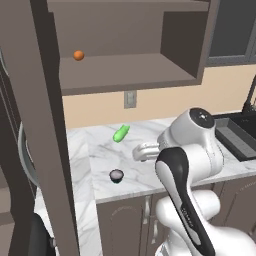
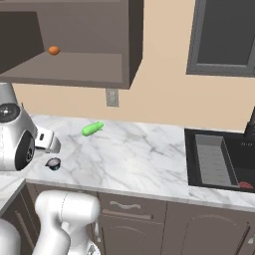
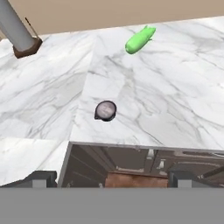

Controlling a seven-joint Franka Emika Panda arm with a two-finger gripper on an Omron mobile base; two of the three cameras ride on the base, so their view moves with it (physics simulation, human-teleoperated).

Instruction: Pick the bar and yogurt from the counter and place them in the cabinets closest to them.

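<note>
End effector (image 3: 112, 177): two dark fingertips spread wide at the bottom of the hand view, nothing between them; poised above the front edge of the worktop, looking down on it.
Yogurt (image 3: 105, 110): small dark cup with pale top, upright on the worktop (image 1: 150, 130) near its front edge; seen also in the left base view (image 1: 116, 175) and right base view (image 2: 53, 164), just beside the arm's wrist there.
Green elongated item (image 1: 121, 133): lying on the worktop farther back, toward the wall, well apart from the yogurt.
Cabinets (image 1: 125, 75): open wall-mounted box above the worktop; orange ball (image 1: 78, 55) on its inner shelf.
Sink (image 2: 214, 159): dark basin set in the worktop, to the right.
Wall outlet (image 2: 112, 97): below the cabinets.
</note>
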